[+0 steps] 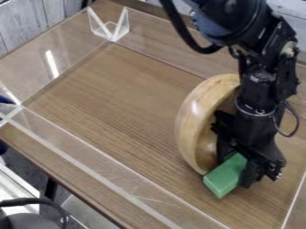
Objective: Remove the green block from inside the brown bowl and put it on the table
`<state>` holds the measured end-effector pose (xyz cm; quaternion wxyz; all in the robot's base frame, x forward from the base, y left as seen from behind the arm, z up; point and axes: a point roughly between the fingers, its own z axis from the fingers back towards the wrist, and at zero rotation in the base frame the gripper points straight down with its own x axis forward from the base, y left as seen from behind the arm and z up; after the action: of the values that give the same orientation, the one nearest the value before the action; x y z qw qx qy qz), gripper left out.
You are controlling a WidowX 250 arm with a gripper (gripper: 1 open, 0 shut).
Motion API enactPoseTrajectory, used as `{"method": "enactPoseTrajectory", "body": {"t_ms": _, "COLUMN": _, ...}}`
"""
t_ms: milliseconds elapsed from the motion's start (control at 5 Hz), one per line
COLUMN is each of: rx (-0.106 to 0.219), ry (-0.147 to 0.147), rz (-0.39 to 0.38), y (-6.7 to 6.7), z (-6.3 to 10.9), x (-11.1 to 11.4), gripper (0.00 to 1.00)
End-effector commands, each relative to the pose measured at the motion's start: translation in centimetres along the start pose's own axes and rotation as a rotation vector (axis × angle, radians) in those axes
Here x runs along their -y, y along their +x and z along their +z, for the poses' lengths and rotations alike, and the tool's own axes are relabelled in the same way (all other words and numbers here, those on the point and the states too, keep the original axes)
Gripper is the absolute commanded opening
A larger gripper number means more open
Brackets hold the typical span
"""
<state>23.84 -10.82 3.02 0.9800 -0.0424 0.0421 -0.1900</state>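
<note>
The brown bowl [198, 121] is tipped up on its edge at the right of the table [107, 107], its rounded underside facing left. Just below and in front of it is the green block [223, 181], down at the table surface beside the bowl's lower rim. My black gripper [242, 168] points straight down with its fingers closed around the block's upper right part. The arm hides the bowl's inside and right half.
Low clear acrylic walls [72, 152] edge the table along the front left and the back. A clear acrylic corner piece [110, 25] stands at the far back. Open wood surface stretches to the left of the bowl.
</note>
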Motion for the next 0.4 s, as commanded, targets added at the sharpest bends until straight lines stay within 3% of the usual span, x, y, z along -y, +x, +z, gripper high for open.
{"method": "enactPoseTrajectory", "body": {"t_ms": 0, "rx": 0.036, "ry": 0.002, "rz": 0.011, "y": 0.46, "z": 0.69, "x": -0.32, "gripper": 0.00}}
{"method": "enactPoseTrajectory", "body": {"t_ms": 200, "rx": 0.033, "ry": 0.001, "rz": 0.019, "y": 0.34, "z": 0.59, "x": -0.48, "gripper": 0.00}}
